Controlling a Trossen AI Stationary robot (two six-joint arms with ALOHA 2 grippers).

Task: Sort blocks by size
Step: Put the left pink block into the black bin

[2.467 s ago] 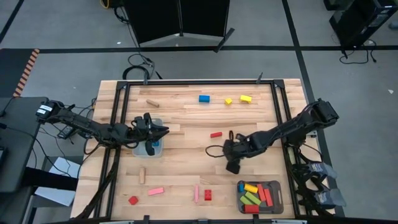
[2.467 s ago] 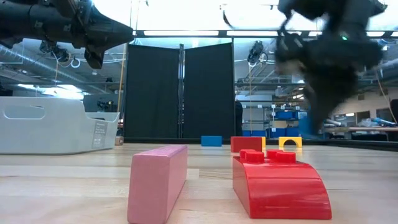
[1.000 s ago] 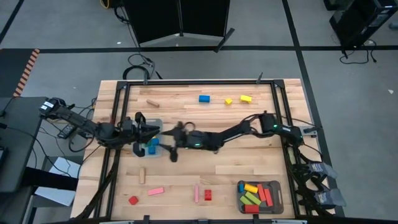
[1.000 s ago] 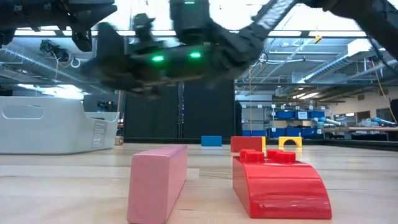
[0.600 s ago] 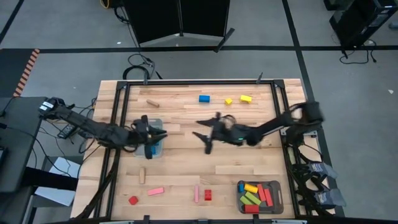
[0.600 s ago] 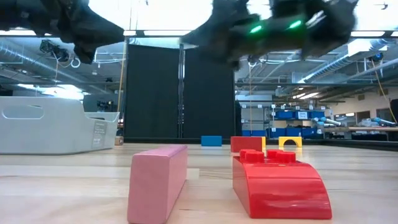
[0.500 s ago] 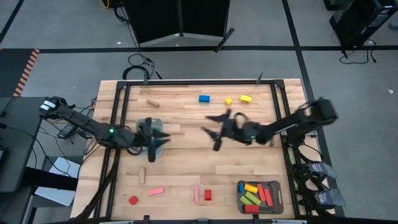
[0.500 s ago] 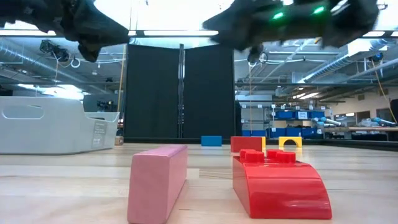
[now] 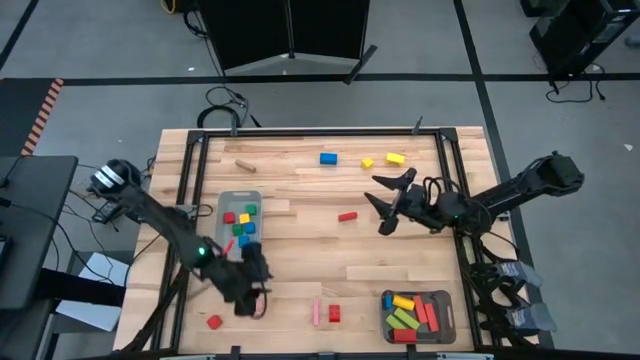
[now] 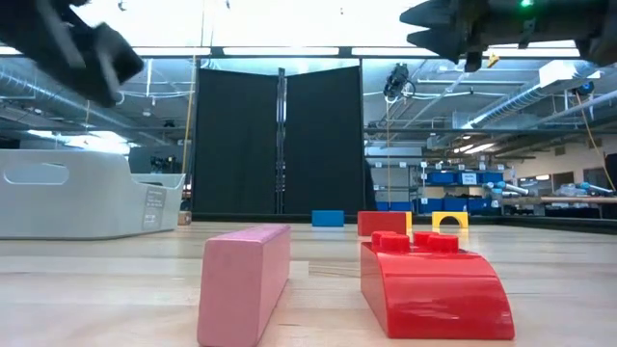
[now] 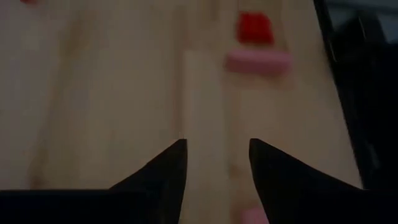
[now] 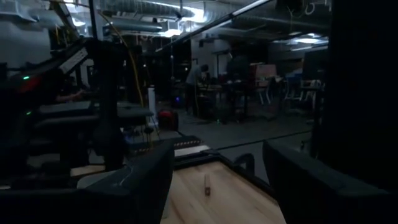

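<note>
Blocks lie in three groups: small cubes in the grey tray (image 9: 237, 200) left of centre, longer bars in the tray (image 9: 447, 322) at the near right corner, and loose blocks (image 9: 328, 158) scattered across the table (image 9: 300, 260), including a pink bar (image 10: 243, 281) and a red block (image 10: 434, 292) at the near edge. The left pincer (image 9: 252, 300) hovers low over the near-left area, fingers apart and empty. The right pincer (image 9: 384, 204) hangs above the table's right side, fingers spread, holding nothing.
</note>
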